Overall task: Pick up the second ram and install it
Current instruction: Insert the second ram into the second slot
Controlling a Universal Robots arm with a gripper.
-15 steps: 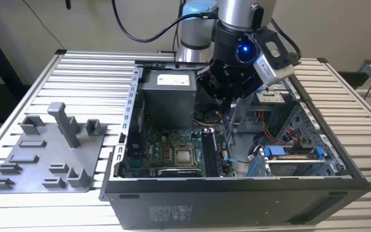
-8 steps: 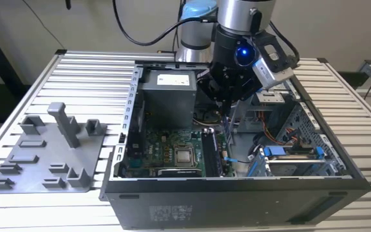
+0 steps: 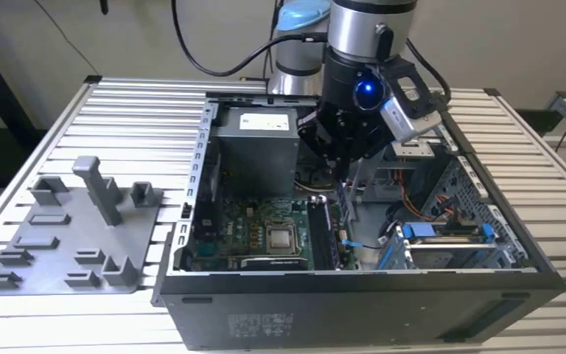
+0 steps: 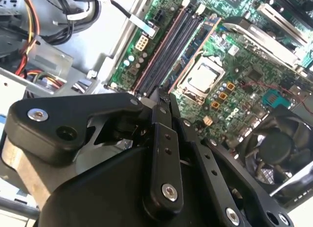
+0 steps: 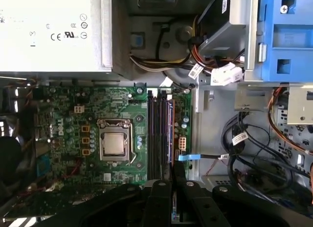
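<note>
Hovered low inside the open computer case (image 3: 362, 295) with the second ram (image 5: 174, 170) pinched edge-on above the memory slots (image 5: 159, 134).

Clenched the fingers (image 5: 159, 197) of the gripper (image 5: 173, 180) on what looked to be that thin dark board, near the case's middle and over the motherboard (image 5: 73, 119) edge beside the drive bays, not yet seated in a slot. Judged light, stiff along its length yet fragile: best held by the two flat faces near the top edge, away from the contact edge and clear of the chips where possible; likely to twist or slip if squeezed off-centre. Stood well apart from the grey tray (image 3: 67, 251) on the counter (image 3: 135, 125).
</note>
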